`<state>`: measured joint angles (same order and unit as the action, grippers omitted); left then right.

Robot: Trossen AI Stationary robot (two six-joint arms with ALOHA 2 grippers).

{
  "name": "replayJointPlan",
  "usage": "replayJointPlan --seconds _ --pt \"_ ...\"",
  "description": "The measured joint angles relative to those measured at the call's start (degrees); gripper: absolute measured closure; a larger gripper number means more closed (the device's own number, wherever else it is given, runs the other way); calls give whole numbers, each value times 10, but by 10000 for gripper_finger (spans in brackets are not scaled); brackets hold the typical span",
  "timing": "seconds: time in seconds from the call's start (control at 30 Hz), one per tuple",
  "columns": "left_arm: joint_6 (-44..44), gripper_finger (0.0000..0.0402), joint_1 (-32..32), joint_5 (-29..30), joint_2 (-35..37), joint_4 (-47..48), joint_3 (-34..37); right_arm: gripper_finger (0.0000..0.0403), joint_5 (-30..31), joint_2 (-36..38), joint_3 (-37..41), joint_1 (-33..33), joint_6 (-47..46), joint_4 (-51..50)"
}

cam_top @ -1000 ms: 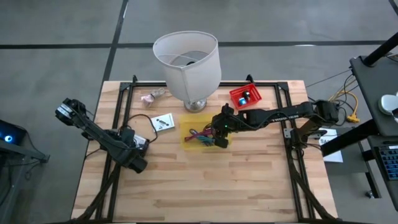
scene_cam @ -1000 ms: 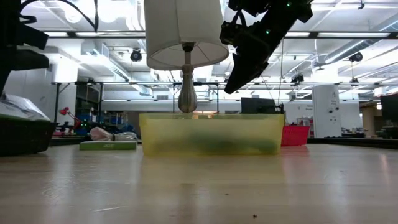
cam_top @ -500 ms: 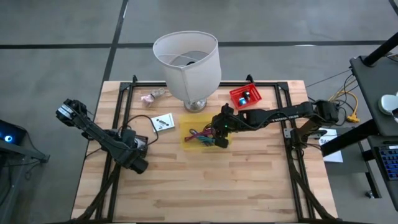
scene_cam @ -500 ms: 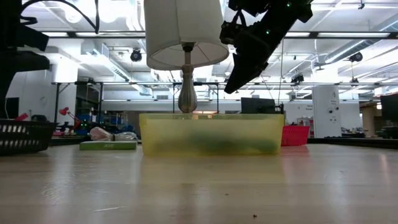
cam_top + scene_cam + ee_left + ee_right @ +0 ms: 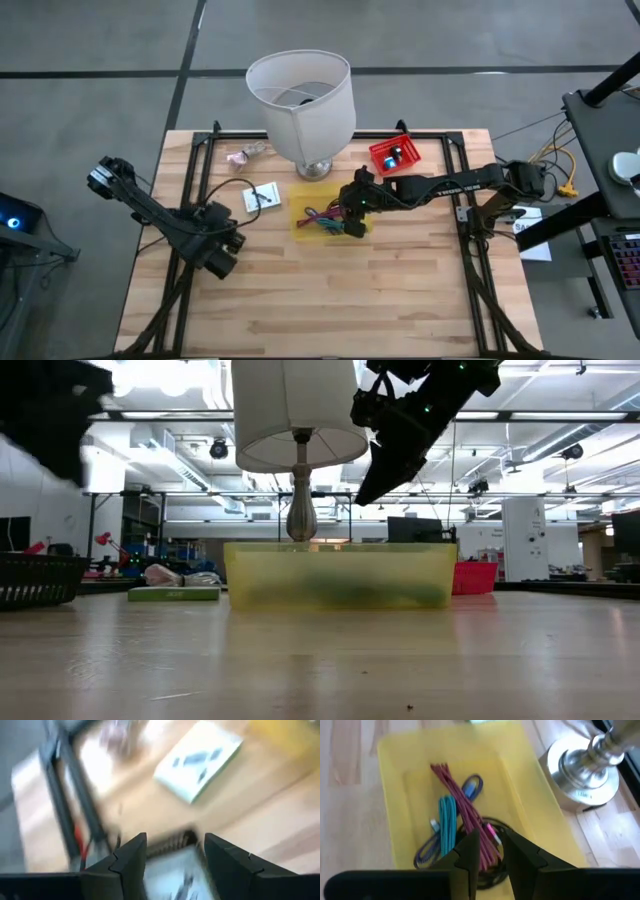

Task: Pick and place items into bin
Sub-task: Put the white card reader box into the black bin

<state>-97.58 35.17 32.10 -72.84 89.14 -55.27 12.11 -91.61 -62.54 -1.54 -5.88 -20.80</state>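
A yellow see-through bin stands mid-table. In it lie a magenta bundle, a teal cable, a blue-purple looped cord and a black cable. My right gripper hangs above the bin's rim, its fingers narrowly apart with nothing between them. My left gripper is open at the table's left, just over a small black mesh basket that rests on the table with something white inside.
A tall white lamp stands just behind the bin, its metal base close to my right gripper. A red tray sits at the far right. A white flat box and a pinkish wrapped thing lie far left.
My left gripper has opened and let go of the black mesh basket, which has come down from a raised position to rest on the table. The left gripper has then pulled up and away from it. My right gripper has kept still over the bin.
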Motion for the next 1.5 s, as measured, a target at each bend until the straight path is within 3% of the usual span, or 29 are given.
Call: replayJointPlan --seconds 0.07,0.23,0.4,0.73,0.83,1.0,1.2,1.5 --pt "32 219 -8 54 14 -1 -6 330 0 0 0 0 -12 17" --pt "20 219 -62 82 73 -28 16 335 0 0 0 0 -39 58" --pt "231 219 -114 107 132 -165 42 327 0 0 0 0 -33 88" --pt "635 219 -265 -93 192 -491 159 325 0 0 0 0 -34 109" --pt "712 219 -294 -138 185 -518 185 327 0 0 0 0 -49 109" --pt "830 219 -327 -139 153 -517 220 326 0 0 0 0 -60 109" --pt "864 219 -388 -196 87 -551 229 321 0 0 0 0 -62 109" --pt "925 219 -447 -209 6 -601 229 330 0 0 0 0 -75 107"
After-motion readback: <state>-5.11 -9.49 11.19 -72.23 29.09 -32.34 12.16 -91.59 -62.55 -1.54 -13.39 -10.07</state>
